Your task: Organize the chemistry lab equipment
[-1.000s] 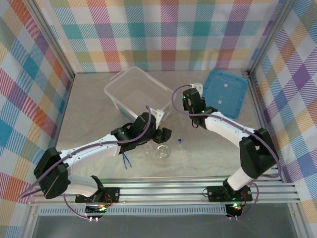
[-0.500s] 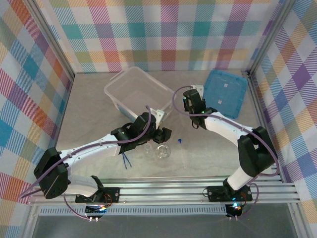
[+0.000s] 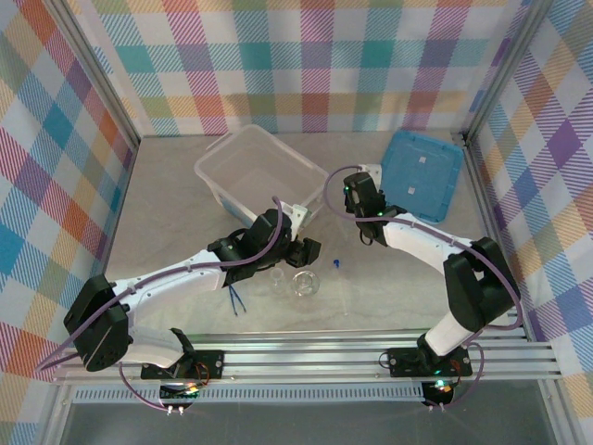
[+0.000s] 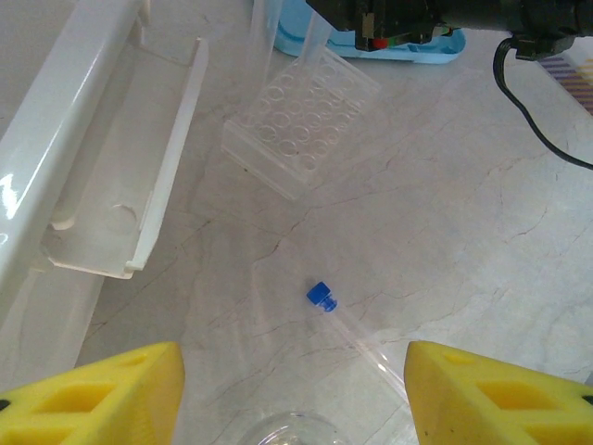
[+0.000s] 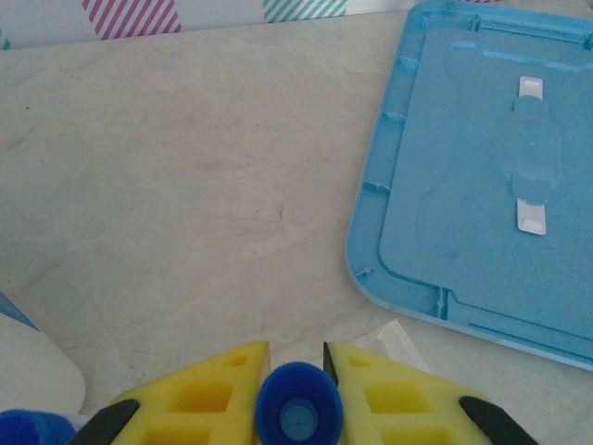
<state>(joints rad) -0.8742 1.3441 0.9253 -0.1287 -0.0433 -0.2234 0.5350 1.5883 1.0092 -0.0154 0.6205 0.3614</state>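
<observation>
My right gripper (image 5: 296, 357) is shut on a blue-capped tube (image 5: 298, 408), holding it upright just over the clear well rack (image 4: 301, 120) beside the box. A second blue cap (image 5: 28, 428) shows at the lower left of the right wrist view. My left gripper (image 4: 292, 399) stands open above the table, nothing between its fingers. Below it lie another blue-capped tube (image 4: 321, 297) and the rim of the glass flask (image 4: 275, 431). From above, the flask (image 3: 304, 284), the tiny beaker (image 3: 279, 278) and the dark blue tweezers (image 3: 238, 301) sit close together near the front.
The large translucent box (image 3: 259, 171) stands at the back centre, its white latch (image 4: 139, 185) hanging open toward my left gripper. The flat blue lid (image 3: 422, 173) lies at the back right, close to my right gripper (image 3: 363, 182).
The right gripper has shifted slightly toward the near side over the rack and its fingers have eased a little. The left arm has not moved.
</observation>
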